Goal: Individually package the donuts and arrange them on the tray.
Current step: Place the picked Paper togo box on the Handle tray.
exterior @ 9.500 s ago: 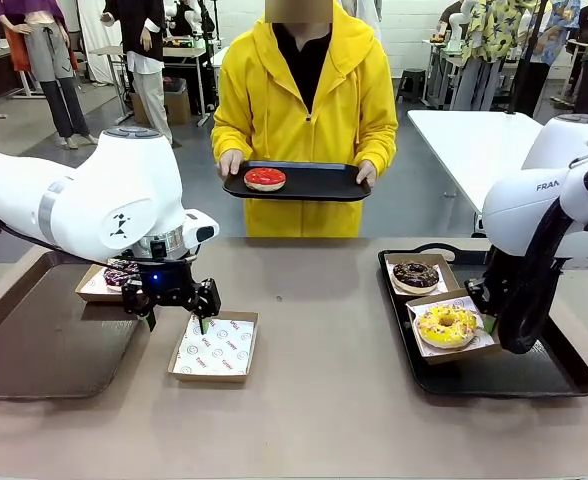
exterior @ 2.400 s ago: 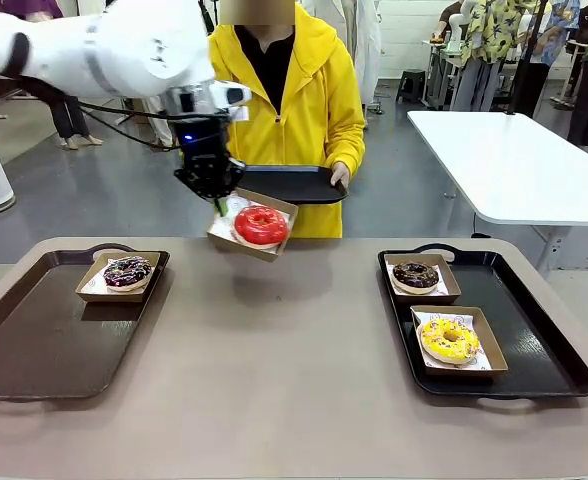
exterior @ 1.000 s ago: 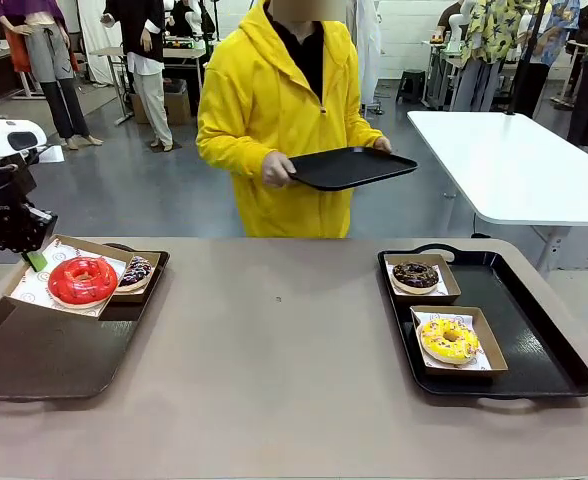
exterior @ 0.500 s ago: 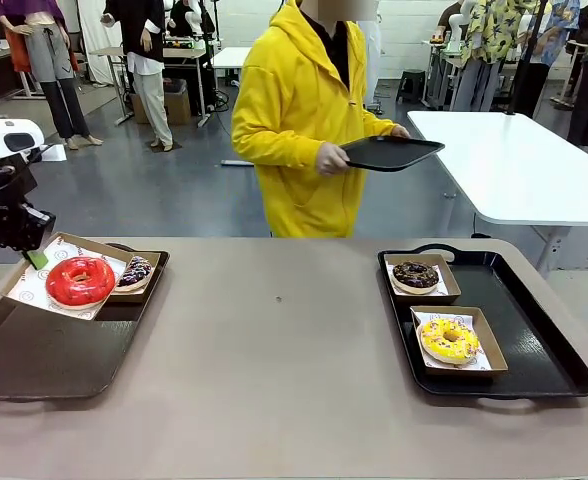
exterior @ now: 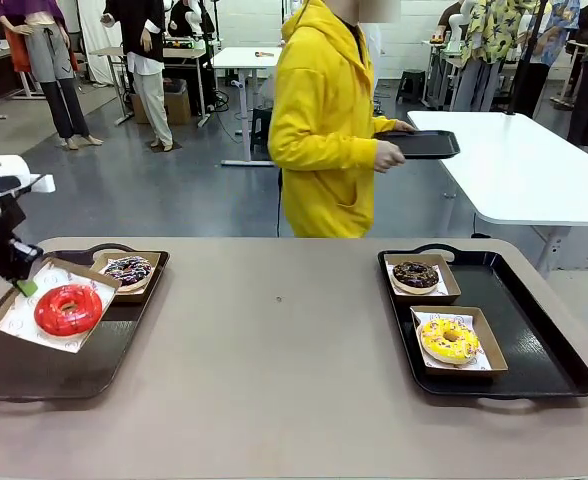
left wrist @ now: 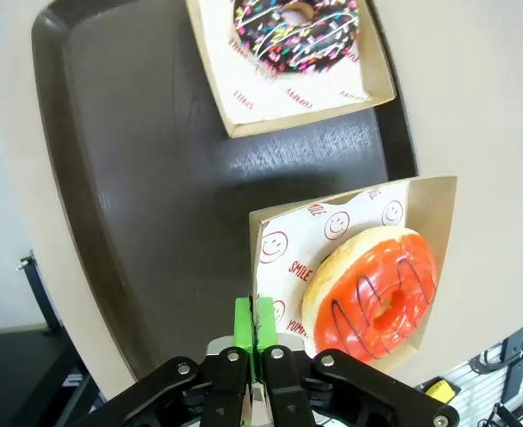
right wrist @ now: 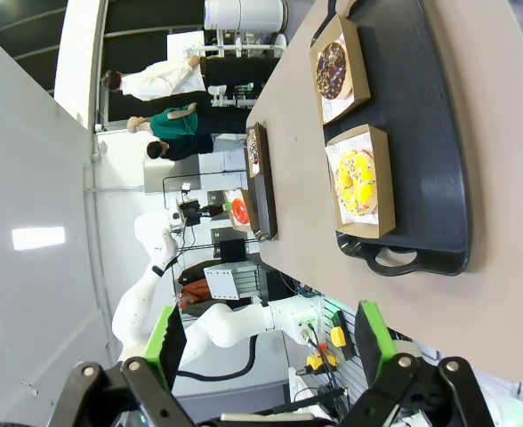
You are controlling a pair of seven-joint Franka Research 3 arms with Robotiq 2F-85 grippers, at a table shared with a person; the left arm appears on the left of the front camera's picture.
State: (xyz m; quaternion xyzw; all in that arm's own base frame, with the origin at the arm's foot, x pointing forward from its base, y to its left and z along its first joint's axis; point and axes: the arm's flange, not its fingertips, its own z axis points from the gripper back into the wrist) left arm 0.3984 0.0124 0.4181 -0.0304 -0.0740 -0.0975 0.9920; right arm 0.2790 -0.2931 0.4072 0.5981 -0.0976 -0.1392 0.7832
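My left gripper (exterior: 19, 286) is shut on the rim of a cardboard box (exterior: 14, 318) holding the glossy red donut (exterior: 67, 308). It holds the box tilted, low over the left tray (exterior: 84, 372). In the left wrist view the green pads (left wrist: 245, 322) pinch the box's paper-lined edge beside the red donut (left wrist: 373, 292). The purple-iced donut (exterior: 127, 269) sits boxed at that tray's far end. On the right tray (exterior: 534, 350) lie the boxed chocolate donut (exterior: 415, 274) and yellow donut (exterior: 448, 338). My right gripper (right wrist: 269, 342) hangs open high above the table, holding nothing.
A person in a yellow hoodie (exterior: 324, 120) stands beyond the far edge, turned away, carrying an empty black tray (exterior: 421, 145) toward a white table (exterior: 514, 150). Bare tabletop (exterior: 274, 360) lies between the two trays.
My left gripper has drawn the boxed red donut nearer over the left tray. The person has turned and stepped right with the empty black tray.
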